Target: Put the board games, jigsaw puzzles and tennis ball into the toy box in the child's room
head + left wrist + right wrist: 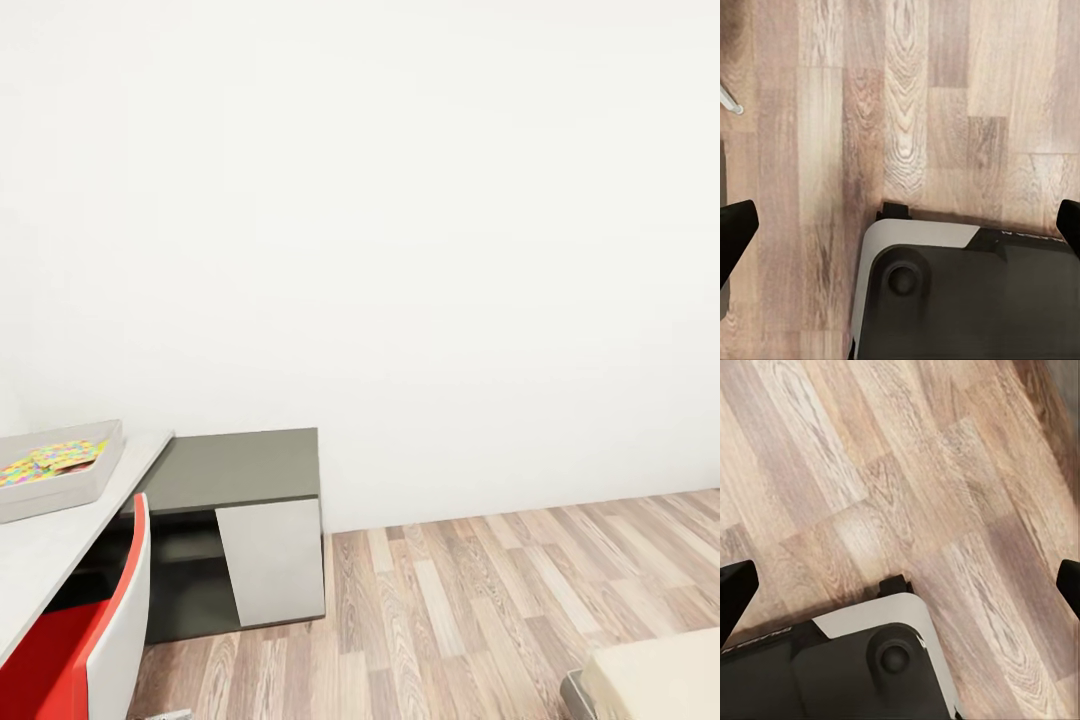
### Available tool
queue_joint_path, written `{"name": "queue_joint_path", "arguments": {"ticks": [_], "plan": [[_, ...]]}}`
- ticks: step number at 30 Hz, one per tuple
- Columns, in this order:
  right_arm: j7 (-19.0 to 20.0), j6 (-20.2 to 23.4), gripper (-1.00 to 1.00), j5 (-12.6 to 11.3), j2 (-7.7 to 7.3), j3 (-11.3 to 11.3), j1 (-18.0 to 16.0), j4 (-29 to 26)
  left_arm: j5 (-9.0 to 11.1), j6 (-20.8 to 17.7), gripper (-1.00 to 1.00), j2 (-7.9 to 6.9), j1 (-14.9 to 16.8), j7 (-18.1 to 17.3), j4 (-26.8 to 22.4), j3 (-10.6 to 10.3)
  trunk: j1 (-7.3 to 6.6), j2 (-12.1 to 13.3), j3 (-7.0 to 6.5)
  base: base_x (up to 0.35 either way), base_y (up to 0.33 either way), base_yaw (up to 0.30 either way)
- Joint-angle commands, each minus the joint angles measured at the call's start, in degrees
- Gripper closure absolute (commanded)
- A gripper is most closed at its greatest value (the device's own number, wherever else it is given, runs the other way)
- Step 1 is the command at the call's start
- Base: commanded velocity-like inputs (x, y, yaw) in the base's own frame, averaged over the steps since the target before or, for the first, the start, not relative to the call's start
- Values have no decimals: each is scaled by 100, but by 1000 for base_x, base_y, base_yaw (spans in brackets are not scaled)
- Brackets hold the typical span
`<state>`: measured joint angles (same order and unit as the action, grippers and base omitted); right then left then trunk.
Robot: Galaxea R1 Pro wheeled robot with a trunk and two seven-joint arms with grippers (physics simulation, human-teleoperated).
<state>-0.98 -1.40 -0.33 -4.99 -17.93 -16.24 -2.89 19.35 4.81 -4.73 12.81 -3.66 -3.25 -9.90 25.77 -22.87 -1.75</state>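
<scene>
The pale grey toy box (62, 487) sits on the light table (45, 555) at the left edge of the head view. Inside it lies a jigsaw puzzle (45, 463) with a bright multicoloured piece pattern; what else the box holds I cannot tell. The board games and the tennis ball are out of view. A corner of the beige bed (660, 675) shows at the lower right. My left gripper (900, 225) and right gripper (900, 585) both hang open over the wood floor, with nothing between their fingers.
A dark grey cabinet (240, 470) with a white door joins the table's end against the white wall. A red and white chair (105, 635) stands close at the lower left. Wood-plank floor (450, 610) runs between cabinet and bed. My dark base (967, 300) shows below the grippers.
</scene>
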Motion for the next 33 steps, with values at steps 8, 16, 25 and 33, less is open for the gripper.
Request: {"name": "queue_joint_path", "arguments": {"ticks": [8,16,25,33], "plan": [[-12,-10,-100,-2,22,-11,-2,5,60,20,-100,-2,4,-21,8,-47,2,-4,75,0,0,0],[-12,-4,-100,-9,-5,-15,1,11,60,20,-100,-2,2,-21,8,-47,2,-4,150,0,0,0],[-7,6,-100,-2,38,-9,5,7,60,20,-100,-2,3,-21,8,-47,2,-4,235,0,0,0],[-7,7,-100,15,75,-1,6,7,53,29,-100,1,3,-21,8,-47,2,-4,311,0,0,0]]}}
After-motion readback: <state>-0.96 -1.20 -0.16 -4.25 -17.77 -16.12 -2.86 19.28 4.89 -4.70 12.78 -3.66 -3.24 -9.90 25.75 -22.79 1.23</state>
